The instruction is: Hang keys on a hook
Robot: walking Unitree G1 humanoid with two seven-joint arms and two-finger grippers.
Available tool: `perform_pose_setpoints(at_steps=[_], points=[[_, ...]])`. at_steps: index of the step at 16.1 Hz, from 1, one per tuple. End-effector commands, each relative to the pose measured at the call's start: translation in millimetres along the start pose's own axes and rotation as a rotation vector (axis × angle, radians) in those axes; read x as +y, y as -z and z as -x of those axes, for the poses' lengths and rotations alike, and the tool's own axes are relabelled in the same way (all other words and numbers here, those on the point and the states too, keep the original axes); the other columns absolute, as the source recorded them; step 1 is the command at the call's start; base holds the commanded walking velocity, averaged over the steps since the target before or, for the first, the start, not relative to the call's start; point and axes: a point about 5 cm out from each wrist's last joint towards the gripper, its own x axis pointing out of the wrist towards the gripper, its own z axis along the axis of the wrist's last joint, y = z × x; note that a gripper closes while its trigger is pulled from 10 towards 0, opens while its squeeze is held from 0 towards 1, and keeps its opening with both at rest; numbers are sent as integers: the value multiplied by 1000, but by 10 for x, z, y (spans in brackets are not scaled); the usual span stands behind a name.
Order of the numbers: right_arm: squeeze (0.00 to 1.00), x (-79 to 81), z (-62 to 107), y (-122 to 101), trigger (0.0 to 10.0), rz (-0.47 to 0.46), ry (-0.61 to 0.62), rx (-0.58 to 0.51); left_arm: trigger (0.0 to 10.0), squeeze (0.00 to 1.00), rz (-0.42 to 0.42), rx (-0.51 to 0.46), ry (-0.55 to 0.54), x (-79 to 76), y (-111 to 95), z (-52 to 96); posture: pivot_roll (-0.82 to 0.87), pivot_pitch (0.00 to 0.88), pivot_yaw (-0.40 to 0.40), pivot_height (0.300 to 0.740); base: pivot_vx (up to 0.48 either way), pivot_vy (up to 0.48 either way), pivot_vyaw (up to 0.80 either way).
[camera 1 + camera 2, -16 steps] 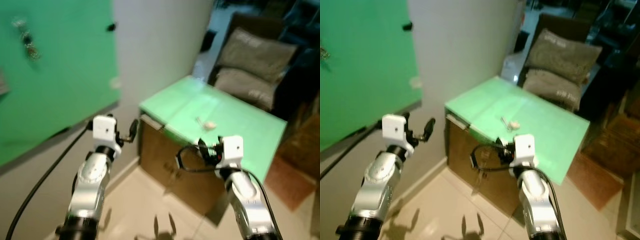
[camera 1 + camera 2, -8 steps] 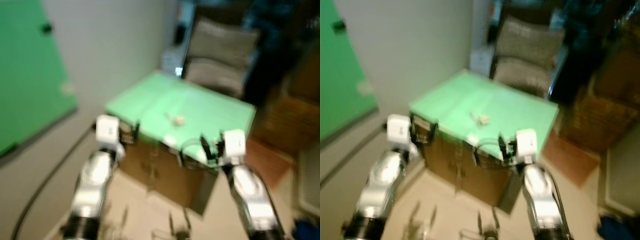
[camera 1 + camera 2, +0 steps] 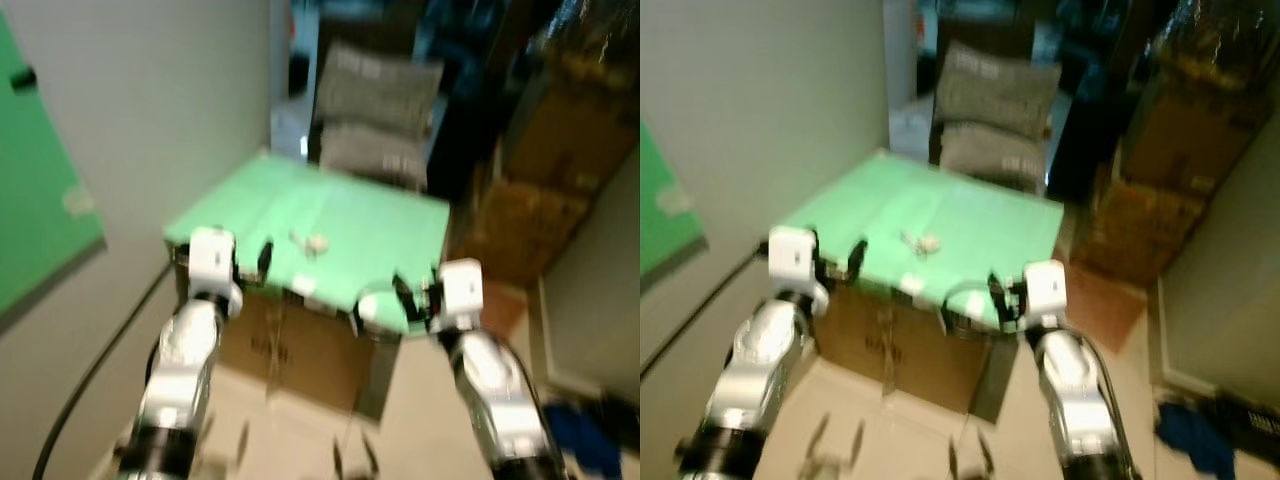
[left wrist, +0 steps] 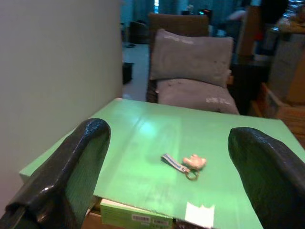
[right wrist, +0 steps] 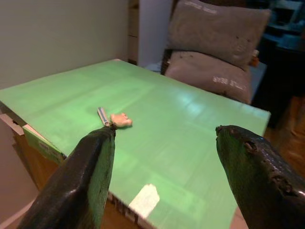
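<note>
The keys, a small bunch with a beige charm and a blue strap, lie flat near the middle of the green table top. Both arms are raised in front of the table's near edge. My left gripper is open and empty, short of the keys and to their left. My right gripper is open and empty too, over the near right corner. In the right wrist view the keys lie beyond the spread fingers. A green board with a dark hook hangs on the wall at far left.
The green top rests on a cardboard box. A chair with grey cushions stands behind it, stacked cardboard boxes to the right. A black cable runs back along my left arm. Something blue lies on the floor.
The camera has swung right: the green board slid to the left edge and the table now sits straight ahead. Both arms keep their raised pose with open fingers.
</note>
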Motion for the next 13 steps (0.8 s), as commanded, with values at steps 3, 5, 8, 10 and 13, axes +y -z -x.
perform_pose_setpoints(at_steps=[3, 5, 8, 10, 13], points=[[0, -16, -13, -36, 10000, 4, -3, -9, 10000, 0, 5, 10, 5, -42, 10, -11, 18, 0, -53, 740, 442, 0, 0], [0, -11, -12, -32, 10000, 4, -7, -8, 10000, 0, 3, 9, 13, -55, 7, -9, 18, 0, -51, 740, 452, 0, 0], [0, -9, -9, -22, 10000, 2, -6, -1, 10000, 0, 4, 15, 28, -72, 15, -5, 17, 0, -48, 740, 464, 0, 0], [0, -12, -3, -9, 10000, -2, -1, 6, 10000, 0, -6, 16, 37, -76, 16, -7, 16, 0, -45, 740, 465, 0, -672], [0, -6, 3, 0, 10000, -12, -1, 2, 10000, 0, -38, 39, 0, -42, 32, -31, 15, 0, -42, 740, 444, 0, -356]])
